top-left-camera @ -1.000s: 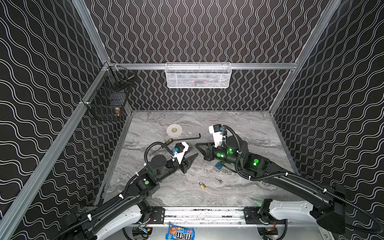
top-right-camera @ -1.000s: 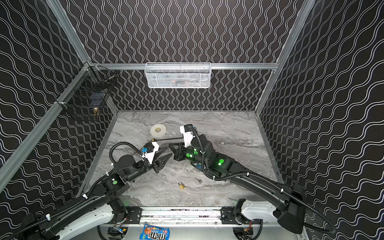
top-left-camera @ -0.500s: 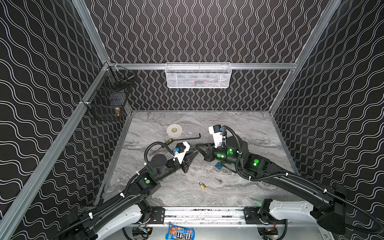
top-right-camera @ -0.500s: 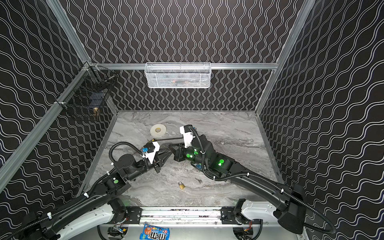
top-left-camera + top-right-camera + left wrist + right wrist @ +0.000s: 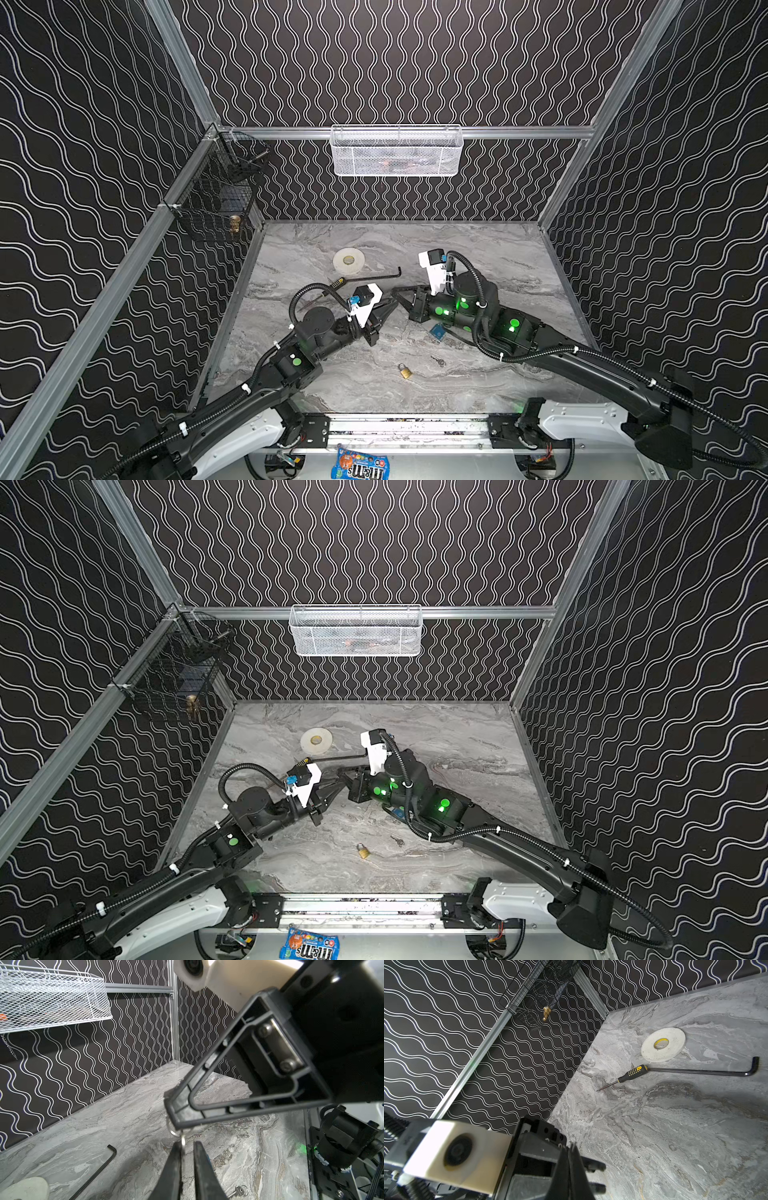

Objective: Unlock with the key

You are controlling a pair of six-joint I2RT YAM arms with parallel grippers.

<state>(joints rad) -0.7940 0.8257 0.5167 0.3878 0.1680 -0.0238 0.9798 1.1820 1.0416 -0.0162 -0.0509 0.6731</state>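
In both top views the padlock (image 5: 406, 371), a small brass body with a silver shackle, lies flat on the grey marble table (image 5: 478, 249) near the front rail, between the two arms. The key (image 5: 438, 360), small and dark from here, lies just beside it on the right arm's side, not touching it. Well behind them, the left gripper (image 5: 394, 301) and right gripper (image 5: 395, 291) meet tip to tip over the middle of the table. Their jaws are too small to read at this range.

In the left wrist view the right gripper's jaws are clenched on a key ring (image 5: 175, 1131). A thin silver piece (image 5: 182, 1142) hangs from the ring, down between the left gripper's fingers (image 5: 174, 1167). It rests against one finger, with a sliver of table showing between it and the other finger. The jaws are nearly together, but I cannot tell whether they pinch it. The key on the table shows silver here, with a round head.

In the right wrist view the right gripper's fingers press flat together, and what they hold is hidden. Beyond them a tape roll (image 5: 663, 1044) lies just beside a screwdriver (image 5: 632, 1073), whose handle end touches a hex key (image 5: 699, 1071).
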